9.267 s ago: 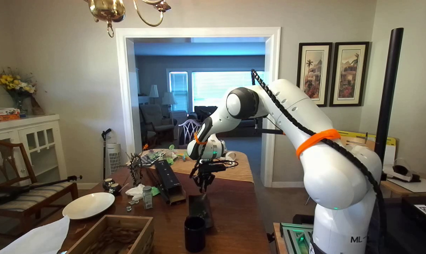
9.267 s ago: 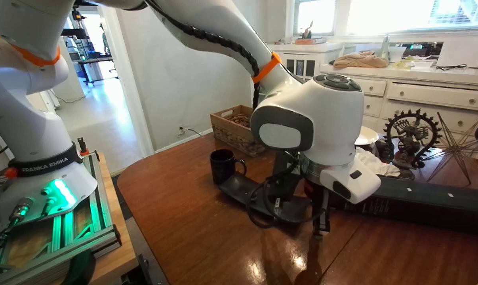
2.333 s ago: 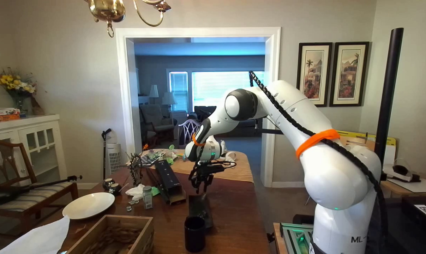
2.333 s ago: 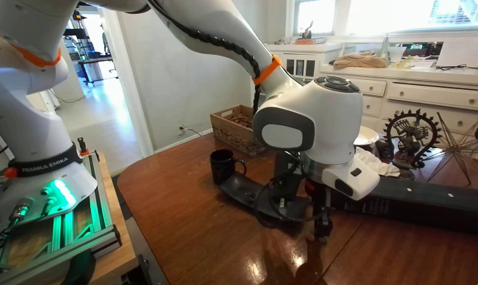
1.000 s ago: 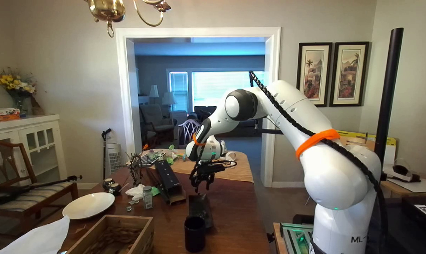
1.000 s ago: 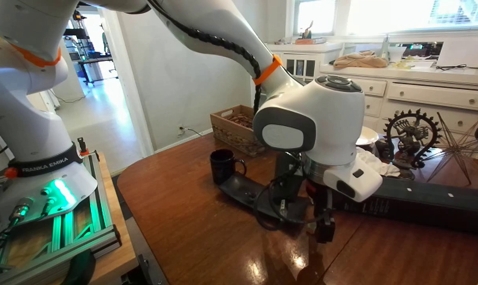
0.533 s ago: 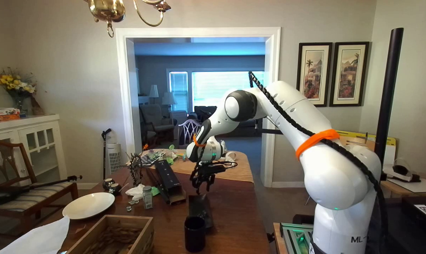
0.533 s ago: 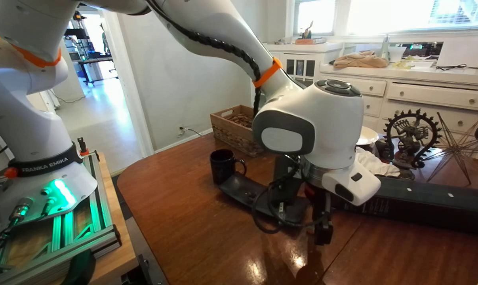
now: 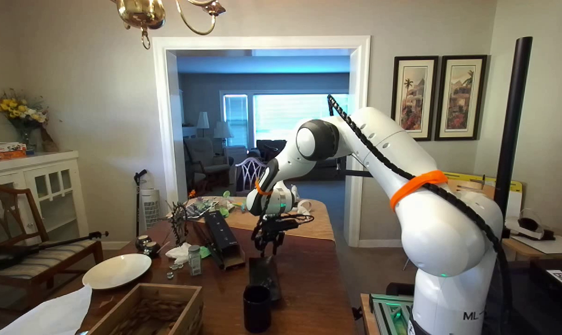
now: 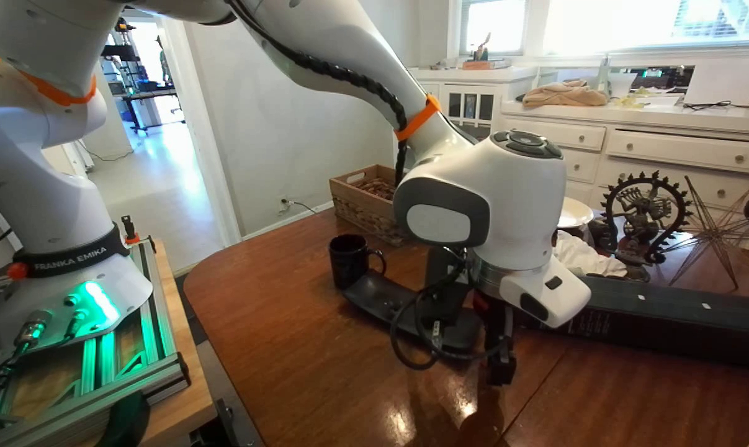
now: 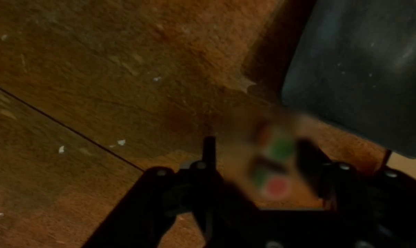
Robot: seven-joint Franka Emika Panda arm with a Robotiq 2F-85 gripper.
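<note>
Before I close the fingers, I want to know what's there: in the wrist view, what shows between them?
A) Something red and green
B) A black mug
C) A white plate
A: a blurred red-and-green thing shows in the gap between the fingers.

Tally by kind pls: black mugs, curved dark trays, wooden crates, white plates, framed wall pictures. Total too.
Black mug: 1
Curved dark tray: 1
Wooden crate: 1
White plate: 1
Framed wall pictures: 2
Total: 6
Not counted: green-and-red patch between the fingers, too blurred to identify.
</note>
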